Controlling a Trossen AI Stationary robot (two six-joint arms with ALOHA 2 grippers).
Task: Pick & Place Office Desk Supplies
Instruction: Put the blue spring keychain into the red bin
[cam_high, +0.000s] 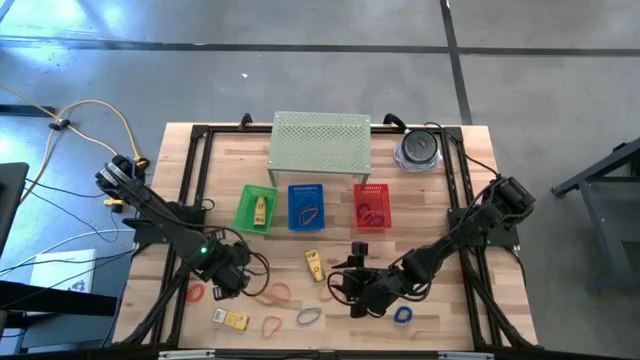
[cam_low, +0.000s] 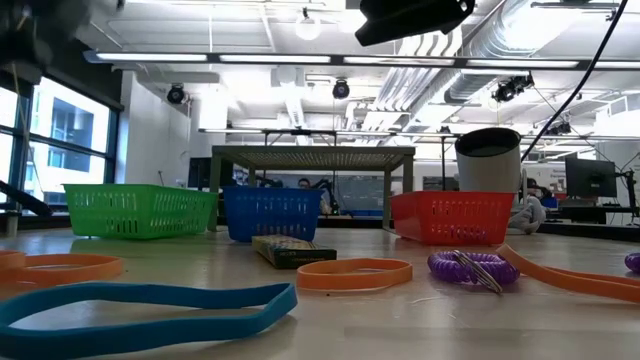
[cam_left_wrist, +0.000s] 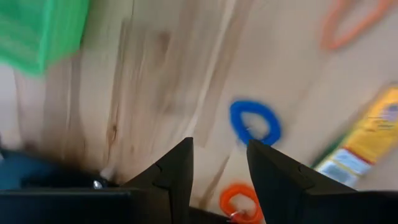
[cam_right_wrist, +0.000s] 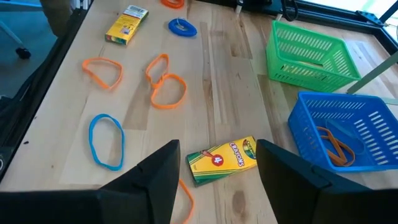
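Note:
My left gripper hovers open over the table's near-left part. Its wrist view shows a blue coil loop, an orange coil loop and a yellow packet lying flat just ahead. My right gripper is open near the table's middle front. A yellow crayon packet lies on the wood just ahead of its fingers. Farther on lie a blue band, orange bands and another yellow packet. A purple coil lies near the front edge.
Green basket with a yellow packet, blue basket with an orange band, and red basket stand in a row mid-table. Behind them are the pale green perforated shelf and a round grey-and-clear object. Black frame rails line the table's edges.

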